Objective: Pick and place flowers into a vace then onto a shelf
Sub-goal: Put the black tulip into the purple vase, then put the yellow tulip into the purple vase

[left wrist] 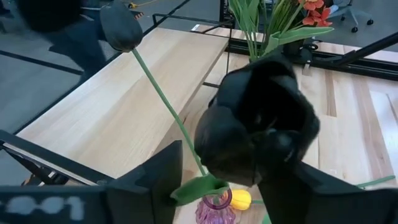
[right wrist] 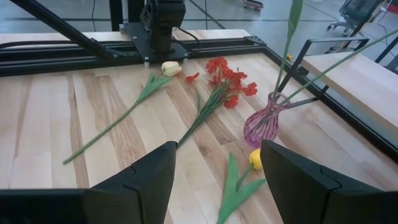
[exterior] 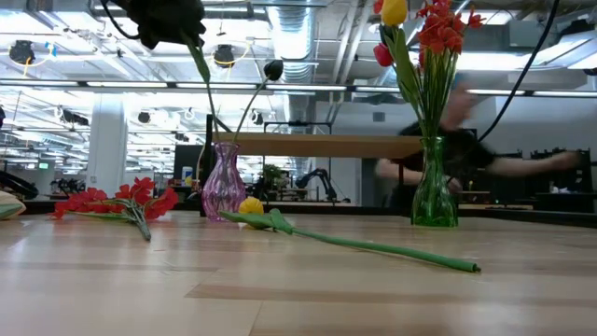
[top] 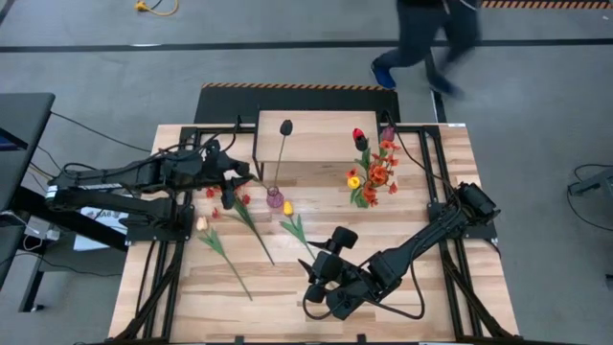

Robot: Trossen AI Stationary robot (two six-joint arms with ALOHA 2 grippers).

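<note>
A pink glass vase [top: 275, 198] [exterior: 223, 182] stands on the table in front of the shelf [top: 311, 139]. Two dark maroon tulips stand in it by their stems. One [left wrist: 121, 25] leans out over the shelf. The head of the other [left wrist: 255, 124] sits between the fingers of my open left gripper [top: 231, 188] [left wrist: 230, 186], above the vase. My right gripper [top: 316, 283] [right wrist: 217, 186] hovers open over the table's near middle, holding nothing. A yellow tulip [top: 288, 209] [exterior: 250, 206], a red spray [top: 239, 201] [right wrist: 221, 78] and a pale tulip [top: 202, 223] [right wrist: 170, 67] lie flat on the table. My left gripper stands open with a finger on either side of the dark tulip's head [left wrist: 273, 143]. The head hides the inner faces of the fingers, so I cannot tell whether either finger touches it. Its stem runs down into the pink vase's mouth [left wrist: 214, 200].
A green glass vase [exterior: 434, 196] holding yellow, red and orange-red flowers [top: 372, 171] stands on the table at the shelf's right end. A person [top: 421, 38] walks past beyond the table's far edge. Bare tabletop [top: 192, 307] lies at the near left.
</note>
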